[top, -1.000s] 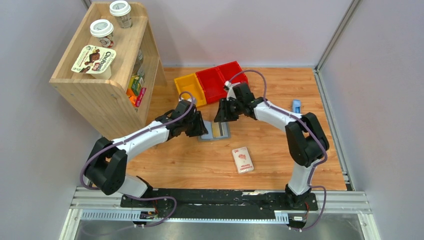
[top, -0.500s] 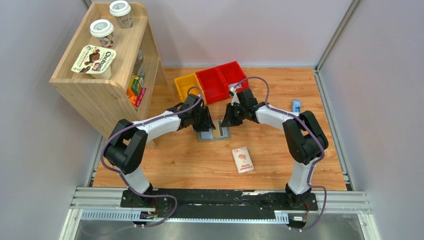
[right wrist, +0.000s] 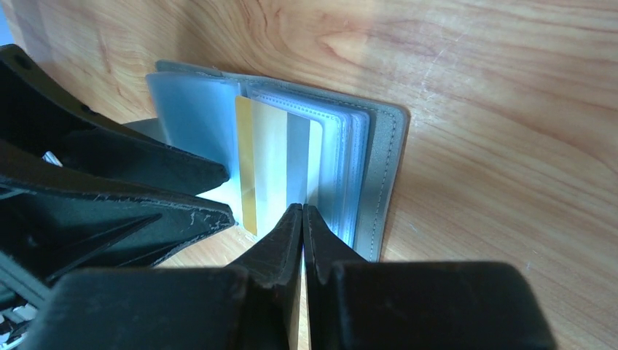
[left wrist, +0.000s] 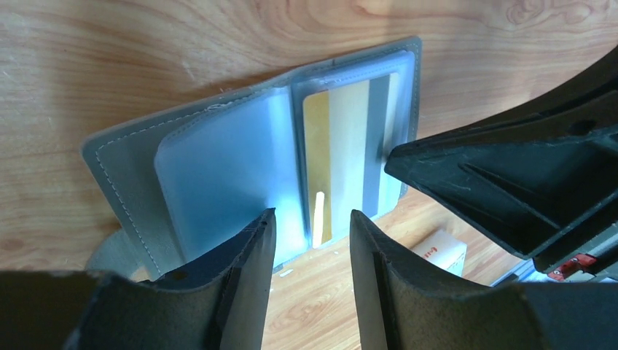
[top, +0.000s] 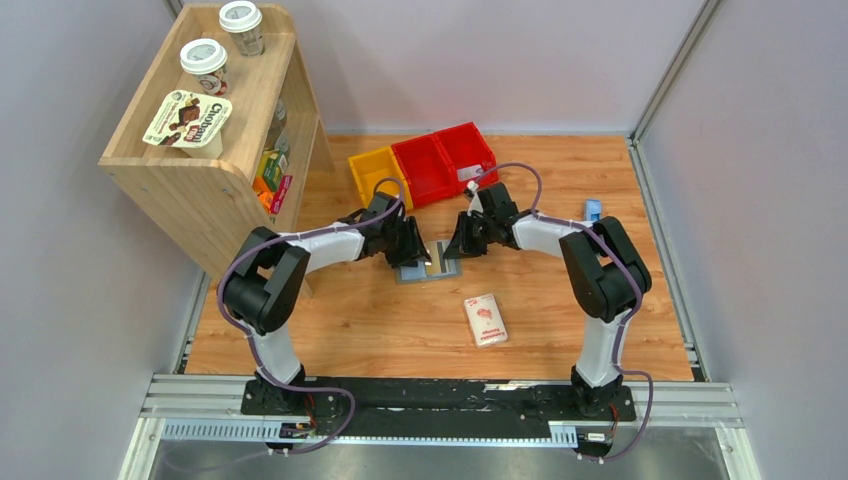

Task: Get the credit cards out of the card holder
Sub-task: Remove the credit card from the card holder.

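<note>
The grey card holder [top: 430, 264] lies open on the wooden table, with pale blue pockets [left wrist: 218, 175]. Tan, gold and grey-striped credit cards [left wrist: 350, 146] sit in its right-hand pocket and also show in the right wrist view [right wrist: 280, 157]. My left gripper [top: 413, 250] is open and empty. Its fingertips [left wrist: 255, 240] hover over the holder's near edge, one over the left pocket and one by the cards. My right gripper [top: 453, 247] is shut, its tip [right wrist: 302, 211] at the edge of the cards. I cannot tell whether a card is pinched in it.
A white-and-pink packet [top: 485, 320] lies in front of the holder. A small blue object [top: 592, 210] lies at the right. Red bins [top: 445, 160] and a yellow bin [top: 378, 175] stand behind. A wooden shelf [top: 210, 130] with cups stands at the left.
Both grippers have come down and closed in on the open card holder from either side. The left arm's elbow has swung right. The holder has stayed in place.
</note>
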Robot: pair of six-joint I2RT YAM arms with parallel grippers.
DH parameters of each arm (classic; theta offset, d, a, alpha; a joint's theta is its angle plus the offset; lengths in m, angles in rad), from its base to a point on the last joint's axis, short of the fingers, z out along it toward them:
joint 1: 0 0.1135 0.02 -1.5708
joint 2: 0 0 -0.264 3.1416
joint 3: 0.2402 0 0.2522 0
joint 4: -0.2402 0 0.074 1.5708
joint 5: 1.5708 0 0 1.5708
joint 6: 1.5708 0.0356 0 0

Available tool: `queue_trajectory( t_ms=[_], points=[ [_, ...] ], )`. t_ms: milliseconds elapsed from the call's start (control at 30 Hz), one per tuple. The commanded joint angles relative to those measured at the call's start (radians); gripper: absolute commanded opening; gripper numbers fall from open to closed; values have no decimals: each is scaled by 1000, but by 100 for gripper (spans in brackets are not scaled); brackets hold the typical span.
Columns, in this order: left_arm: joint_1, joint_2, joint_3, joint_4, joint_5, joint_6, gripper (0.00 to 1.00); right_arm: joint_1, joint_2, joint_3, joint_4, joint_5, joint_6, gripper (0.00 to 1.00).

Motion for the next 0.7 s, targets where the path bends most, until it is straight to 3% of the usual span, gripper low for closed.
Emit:
queue_trajectory(
  t_ms=[0, 233, 667],
  points=[
    [23, 20, -19, 87, 38, -31, 51, -17, 44, -41, -27, 46, 1, 7],
    [33, 41, -71, 245, 105, -79, 49, -23, 53, -41, -23, 37, 1, 7],
    [35, 72, -140, 384, 157, -141, 43, -35, 73, -49, 6, 6, 21, 7]
  ],
)
